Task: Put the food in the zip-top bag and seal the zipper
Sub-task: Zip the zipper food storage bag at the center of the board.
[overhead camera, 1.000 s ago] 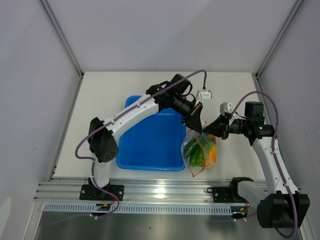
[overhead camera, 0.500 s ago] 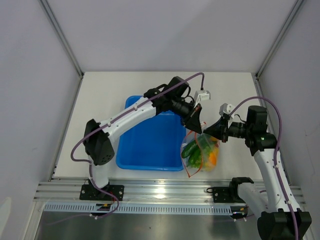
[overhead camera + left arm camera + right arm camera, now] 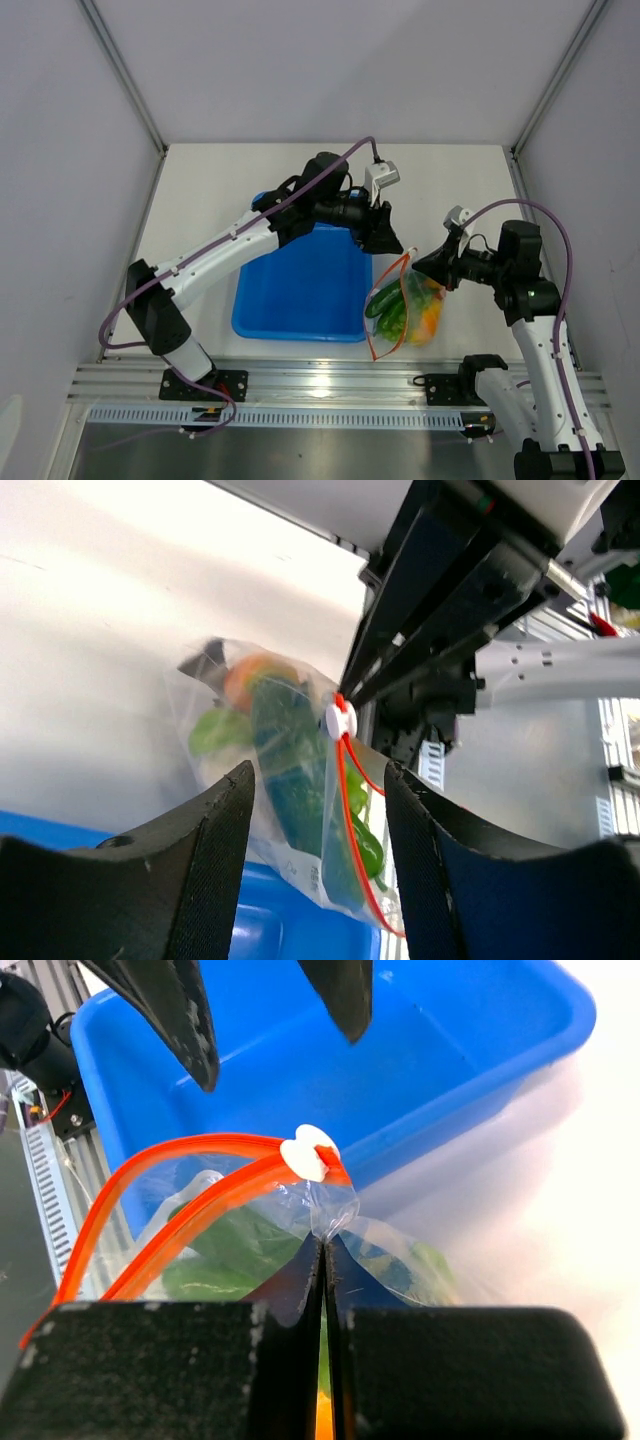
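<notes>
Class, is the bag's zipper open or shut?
Open: the zipper on the bag shows two orange strips bowed apart from the white slider.

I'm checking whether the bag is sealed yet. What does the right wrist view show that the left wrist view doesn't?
Right wrist only: the zipper strips spread apart. Left wrist only: an orange fruit at the bag's top, and the right arm's white link. Both: the bag, the right gripper shut on its corner, just under the slider, green food inside, the slider, the tray, and the left gripper, open and clear of the bag.
</notes>
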